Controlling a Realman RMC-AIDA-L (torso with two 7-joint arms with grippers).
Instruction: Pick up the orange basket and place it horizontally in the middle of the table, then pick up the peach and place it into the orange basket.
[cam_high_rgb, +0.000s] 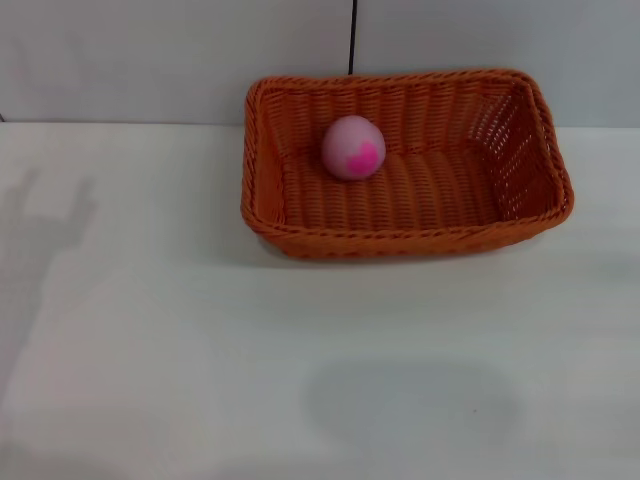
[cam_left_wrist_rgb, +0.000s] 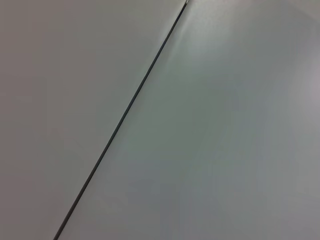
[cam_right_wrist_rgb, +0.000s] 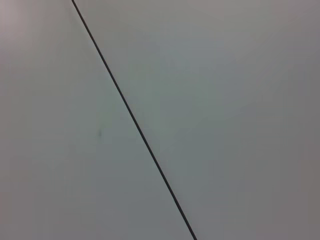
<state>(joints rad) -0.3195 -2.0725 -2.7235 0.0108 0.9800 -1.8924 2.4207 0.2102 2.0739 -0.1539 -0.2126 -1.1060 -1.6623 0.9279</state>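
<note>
Orange wicker fills the far middle of my head view: the orange basket (cam_high_rgb: 405, 165) sits flat on the white tabletop (cam_high_rgb: 200, 350), its long side running left to right, its far rim close to the grey wall panels (cam_high_rgb: 150, 60). The peach (cam_high_rgb: 353, 147) lies inside it, on the woven floor toward the far left part, magenta blotch facing me. Neither of my arms shows over the tabletop, but my left fingers are open; I cannot tell whether my right fingers are released or clenched. Both wrist views show only a plain grey surface crossed by a thin dark seam (cam_left_wrist_rgb: 120, 125) (cam_right_wrist_rgb: 132, 117).
</note>
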